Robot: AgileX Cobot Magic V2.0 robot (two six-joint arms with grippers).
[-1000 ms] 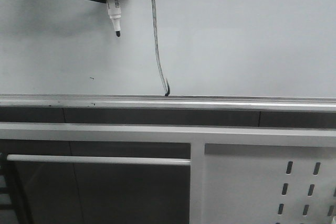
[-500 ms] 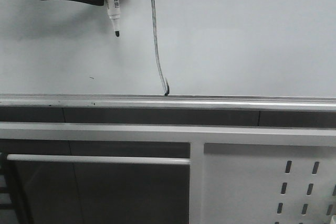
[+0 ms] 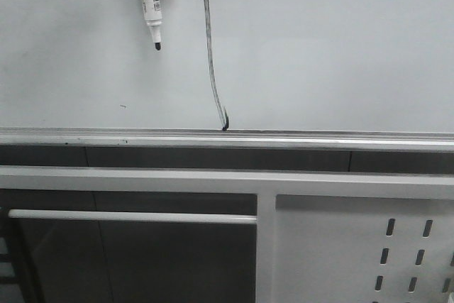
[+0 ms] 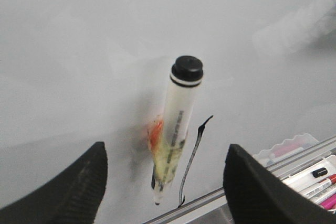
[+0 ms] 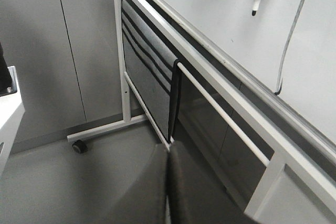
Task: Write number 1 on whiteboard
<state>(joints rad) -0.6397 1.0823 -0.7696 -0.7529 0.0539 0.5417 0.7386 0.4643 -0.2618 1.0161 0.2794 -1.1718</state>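
Note:
The number 1 [image 3: 211, 54] is a long thin black stroke on the whiteboard [image 3: 326, 47], running down to the silver rail [image 3: 284, 138]. It also shows in the left wrist view [image 4: 191, 156] and the right wrist view [image 5: 291, 30]. A white marker [image 3: 151, 5] with an orange patch rests against the board to the left of the stroke, tip down. My left gripper [image 4: 166, 149] is open, its fingers wide apart on either side of the marker [image 4: 176, 124] and not touching it. My right gripper [image 5: 169, 153] is shut and empty, low over the floor.
A white perforated metal panel [image 3: 369, 246] and a white bar [image 3: 135, 216] sit below the board. A tray of markers [image 4: 304, 166] lies by the rail. The stand's frame with a caster wheel [image 5: 80, 146] stands on the grey floor. A tiny dark speck [image 3: 123, 106] marks the board.
My left gripper has let go of the marker and drawn back out of the front view. The marker stays in the same spot on the board. The stroke is unchanged.

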